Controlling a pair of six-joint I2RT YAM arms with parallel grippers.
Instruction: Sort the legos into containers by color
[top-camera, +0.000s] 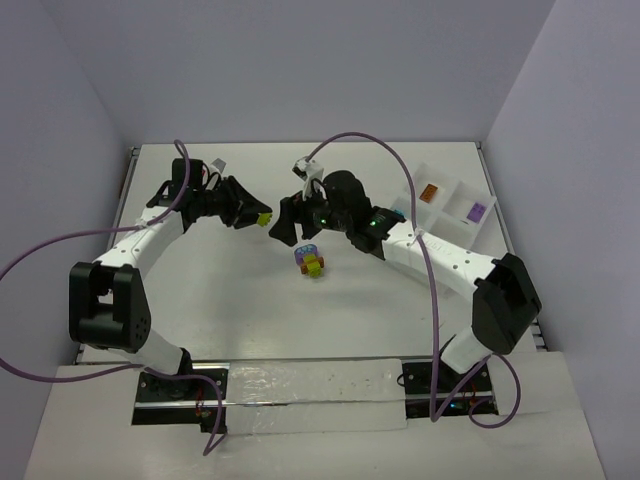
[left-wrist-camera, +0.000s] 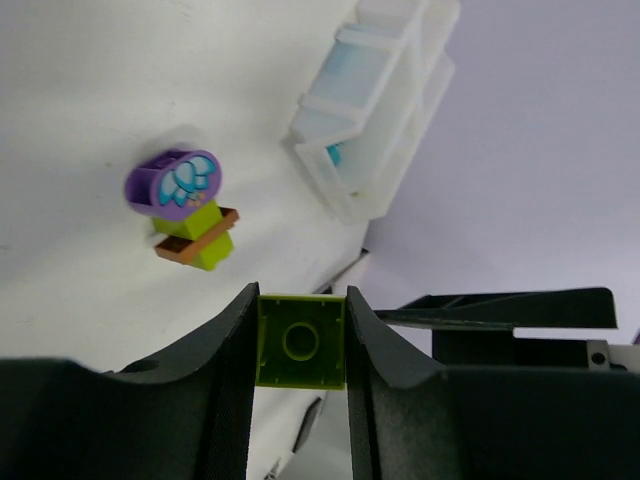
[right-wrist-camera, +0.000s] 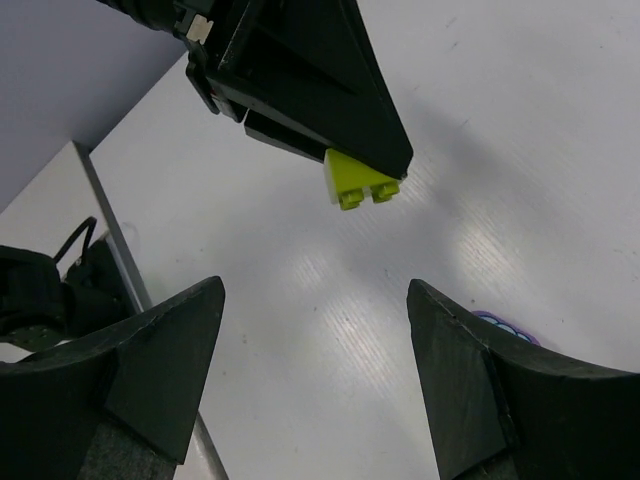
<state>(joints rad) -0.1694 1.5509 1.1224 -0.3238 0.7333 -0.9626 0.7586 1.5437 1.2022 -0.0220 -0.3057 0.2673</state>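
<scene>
White counter (top-camera: 230, 300): my left tool (left-wrist-camera: 302, 300) is clamped on the side walls of a lime lego (left-wrist-camera: 300, 345), judged light, stiff, slick; my right tool (right-wrist-camera: 315, 290) gapes empty.

Looking at a white matte surface (top-camera: 230, 300), boxed by plain pale-lavender walls (top-camera: 300, 60) at back, left and right. Getting soft, even light, faint shadows only. Meeting a white ledge (top-camera: 320, 450) at near edge.
</scene>
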